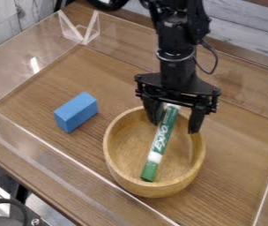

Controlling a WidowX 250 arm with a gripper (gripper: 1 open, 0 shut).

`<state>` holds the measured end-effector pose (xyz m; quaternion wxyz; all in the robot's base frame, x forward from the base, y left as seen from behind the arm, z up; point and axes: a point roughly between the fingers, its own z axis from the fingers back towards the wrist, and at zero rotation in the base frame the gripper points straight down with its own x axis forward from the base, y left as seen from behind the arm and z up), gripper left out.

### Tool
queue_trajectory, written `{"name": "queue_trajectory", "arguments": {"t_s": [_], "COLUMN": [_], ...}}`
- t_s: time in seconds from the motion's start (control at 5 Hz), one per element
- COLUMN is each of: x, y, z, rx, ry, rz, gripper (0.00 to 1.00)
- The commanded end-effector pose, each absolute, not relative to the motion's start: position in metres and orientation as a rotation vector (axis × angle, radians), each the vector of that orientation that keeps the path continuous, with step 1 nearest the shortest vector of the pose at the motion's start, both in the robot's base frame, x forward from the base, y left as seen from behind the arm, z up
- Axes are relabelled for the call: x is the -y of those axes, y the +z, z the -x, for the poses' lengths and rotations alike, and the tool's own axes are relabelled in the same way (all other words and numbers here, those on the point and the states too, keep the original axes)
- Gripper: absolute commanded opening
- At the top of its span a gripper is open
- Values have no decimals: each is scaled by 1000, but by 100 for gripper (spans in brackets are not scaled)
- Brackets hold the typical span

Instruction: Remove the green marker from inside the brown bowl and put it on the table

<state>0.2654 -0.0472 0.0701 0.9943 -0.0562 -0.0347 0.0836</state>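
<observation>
Here the grasp is being lined up — the gripper (172,113) hangs spread over the marker's (160,142) upper end, inside the bowl (122,160). Next: descend, pinch the barrel — then lift toward the table (113,71).

Grained wooden brown bowl (155,157), smooth plastic green marker (160,141), glossy clear acrylic walls (54,141), wood-grain table (89,75).

clear acrylic walls (84,31), even lighting.
</observation>
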Motion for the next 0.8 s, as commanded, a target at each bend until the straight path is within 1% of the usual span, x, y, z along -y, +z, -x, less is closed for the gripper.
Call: {"name": "queue_trajectory", "arguments": {"t_s": [0.0,0.6], "x": [46,43], "y": [75,74], "z": [-271,-273], "rx": [98,107], "ry": [176,185], "rz": [126,130], "gripper": [100,100]}}
